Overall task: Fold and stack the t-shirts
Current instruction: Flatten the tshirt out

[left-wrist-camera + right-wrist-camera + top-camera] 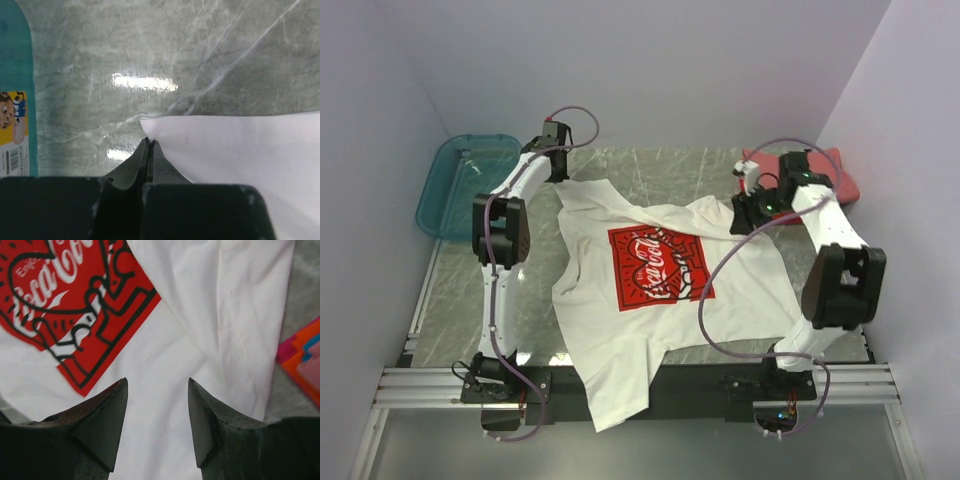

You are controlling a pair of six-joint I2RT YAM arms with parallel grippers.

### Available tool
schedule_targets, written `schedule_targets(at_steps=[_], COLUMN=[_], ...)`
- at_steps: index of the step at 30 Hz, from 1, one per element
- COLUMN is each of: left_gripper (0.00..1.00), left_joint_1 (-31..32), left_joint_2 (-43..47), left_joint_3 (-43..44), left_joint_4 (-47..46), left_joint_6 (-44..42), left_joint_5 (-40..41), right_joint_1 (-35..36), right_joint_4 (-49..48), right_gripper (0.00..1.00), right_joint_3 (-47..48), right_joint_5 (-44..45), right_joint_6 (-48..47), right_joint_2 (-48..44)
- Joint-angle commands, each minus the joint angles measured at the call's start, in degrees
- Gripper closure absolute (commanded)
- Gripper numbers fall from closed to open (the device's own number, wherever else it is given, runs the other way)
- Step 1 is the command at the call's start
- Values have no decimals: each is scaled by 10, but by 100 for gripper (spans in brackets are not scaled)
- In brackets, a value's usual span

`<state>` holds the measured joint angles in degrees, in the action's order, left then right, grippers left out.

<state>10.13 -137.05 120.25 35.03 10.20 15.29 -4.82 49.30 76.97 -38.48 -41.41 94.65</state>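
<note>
- White tee (605,345) lies spread face-up across the marble-look table (670,170), red print (658,265) showing. One end droops over the near edge between the two arm bases, so the cloth's long run goes from far to near, canted a little leftward.
- Left gripper (149,147) is down at the far-left corner of the cloth, jaws pressed together right at the white tip. In the wrist view the fabric sits against one finger, and whether any of it is caught between the jaws cannot be told.
- Right gripper (157,410) hovers over the far-right part of the shirt, jaws spread and holding nothing, with white cloth beneath them and the print just beside.
- Folded tees (825,170), coral-red on top, sit at the far-right corner of the table, just beyond the right gripper. A strip of bare table separates them from the white cloth.
- By the look of it, the coming fold turns on the shirt's two far corners, and each arm stands over its own side. The left is at its corner. The right is above the cloth but short of the edge, which lies further out, toward the folded tees.
- For stacking, the right arm is plainly the nearer.
- Teal bin (445,200) stands at the far left, just beside the left arm and apart from the shirt.
</note>
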Motion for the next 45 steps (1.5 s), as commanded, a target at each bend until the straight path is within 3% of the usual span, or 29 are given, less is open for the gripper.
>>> schedule_targets(at_steps=[1, 7, 14, 27, 39, 45], left_gripper=[100, 100, 100, 100, 100, 100], left_joint_1=[7, 7, 6, 3, 3, 3], left_joint_2=[35, 30, 26, 32, 42, 34], left_joint_3=[29, 17, 12, 0, -9, -10], left_joint_4=[-15, -24, -31, -35, -36, -35], left_joint_6=[2, 2, 4, 6, 5, 6], left_joint_5=[-10, -34, -47, -56, -61, -65], right_joint_1=[59, 151, 176, 189, 191, 190], right_joint_4=[-38, -100, -103, -97, -94, -84], right_gripper=[42, 41, 41, 44, 63, 63], right_joint_3=[78, 162, 290, 332, 361, 377], right_joint_5=[82, 249, 357, 371, 384, 384], right_joint_6=[40, 111, 174, 200, 206, 209], right_joint_2=[72, 174, 286, 351, 382, 403])
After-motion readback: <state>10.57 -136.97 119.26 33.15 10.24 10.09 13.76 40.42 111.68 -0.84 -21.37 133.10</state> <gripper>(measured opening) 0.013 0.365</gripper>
